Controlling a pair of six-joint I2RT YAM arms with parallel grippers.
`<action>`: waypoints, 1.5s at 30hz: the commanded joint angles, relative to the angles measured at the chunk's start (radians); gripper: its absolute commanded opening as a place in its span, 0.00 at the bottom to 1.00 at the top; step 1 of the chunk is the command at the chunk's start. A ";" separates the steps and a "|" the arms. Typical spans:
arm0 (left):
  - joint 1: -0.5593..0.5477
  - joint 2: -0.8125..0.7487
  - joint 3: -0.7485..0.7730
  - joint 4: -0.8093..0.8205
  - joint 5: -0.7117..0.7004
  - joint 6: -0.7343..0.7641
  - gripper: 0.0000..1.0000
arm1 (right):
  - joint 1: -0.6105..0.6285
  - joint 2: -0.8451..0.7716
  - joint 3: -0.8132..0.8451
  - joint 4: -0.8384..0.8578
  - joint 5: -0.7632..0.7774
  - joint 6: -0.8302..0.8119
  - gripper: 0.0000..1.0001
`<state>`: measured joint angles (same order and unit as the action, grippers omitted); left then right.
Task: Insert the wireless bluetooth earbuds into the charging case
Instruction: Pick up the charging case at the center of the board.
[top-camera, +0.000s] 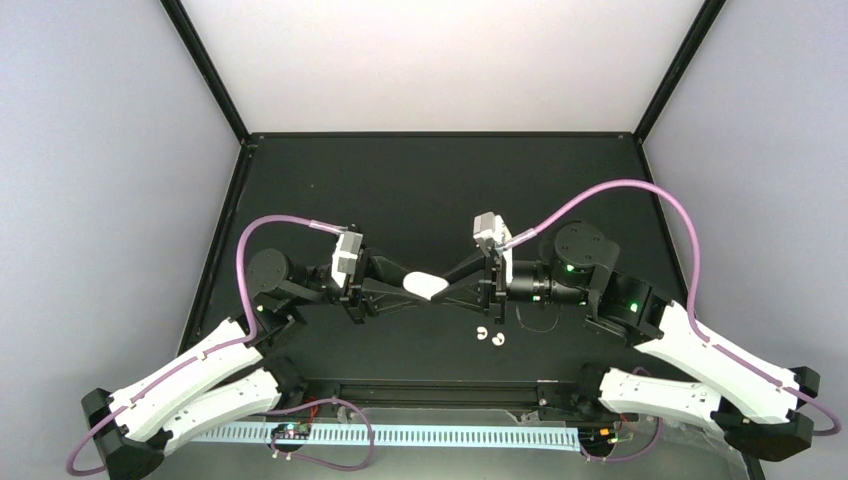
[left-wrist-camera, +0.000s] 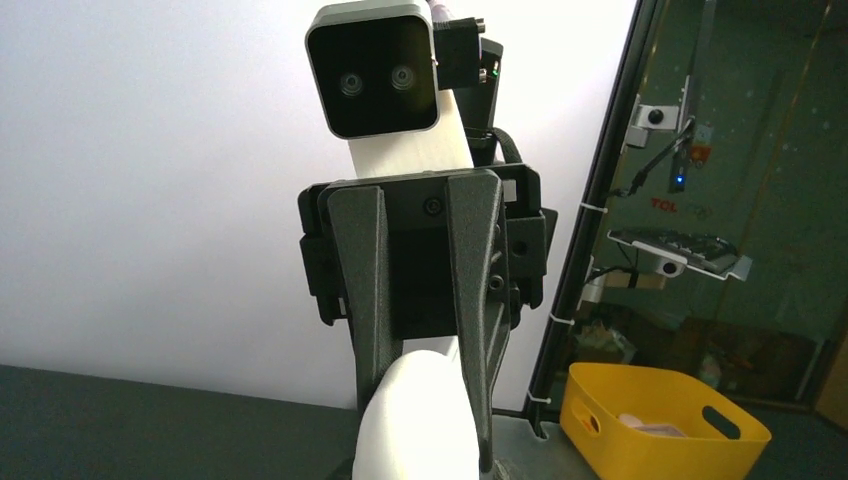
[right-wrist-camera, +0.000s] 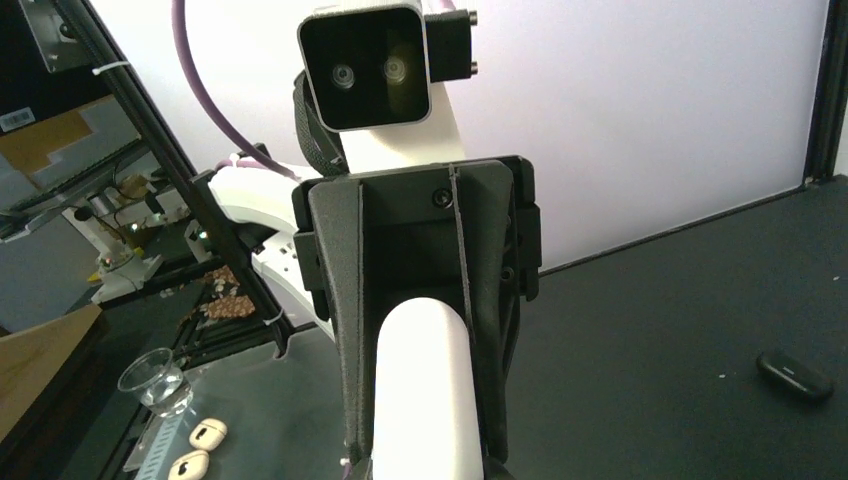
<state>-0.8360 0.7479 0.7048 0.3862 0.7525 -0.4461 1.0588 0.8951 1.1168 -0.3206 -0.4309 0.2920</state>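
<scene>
White charging case (top-camera: 428, 286), interior hidden, is held above the counter (top-camera: 420, 190) between the left tool (top-camera: 413, 288) and the right tool (top-camera: 446, 286). Each tool is narrowed onto one end of the case. Two white earbuds (top-camera: 490, 337) lie on the counter near the right tool, on the side toward its base, apart from the case.

The left arm (top-camera: 190, 385) and right arm (top-camera: 715, 360) wear glossy white moulded shells on the lower links and matte black housings at the joints. A lilac-purple cable (top-camera: 243, 262) runs along each. Small green lights (top-camera: 633, 303) glow on the right arm. Each wrist bears a silver-grey camera box (left-wrist-camera: 372, 68) with a black face and two lenses. The left tool (top-camera: 410, 287) and right tool (top-camera: 447, 287) have dark grey tapering fingers (left-wrist-camera: 365, 270) beneath one round screw (left-wrist-camera: 432, 207).
</scene>
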 joint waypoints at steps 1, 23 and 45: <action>0.001 0.002 0.028 0.050 -0.004 -0.020 0.34 | -0.004 -0.039 -0.022 0.086 0.031 0.014 0.18; 0.000 0.054 0.027 0.170 -0.017 -0.117 0.22 | -0.004 -0.058 -0.062 0.132 0.045 0.017 0.17; 0.000 0.031 0.026 0.145 -0.004 -0.022 0.02 | -0.004 -0.047 0.064 -0.046 0.150 -0.072 0.60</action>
<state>-0.8360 0.7895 0.7033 0.5205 0.7265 -0.5179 1.0584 0.8379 1.1152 -0.2970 -0.3462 0.2722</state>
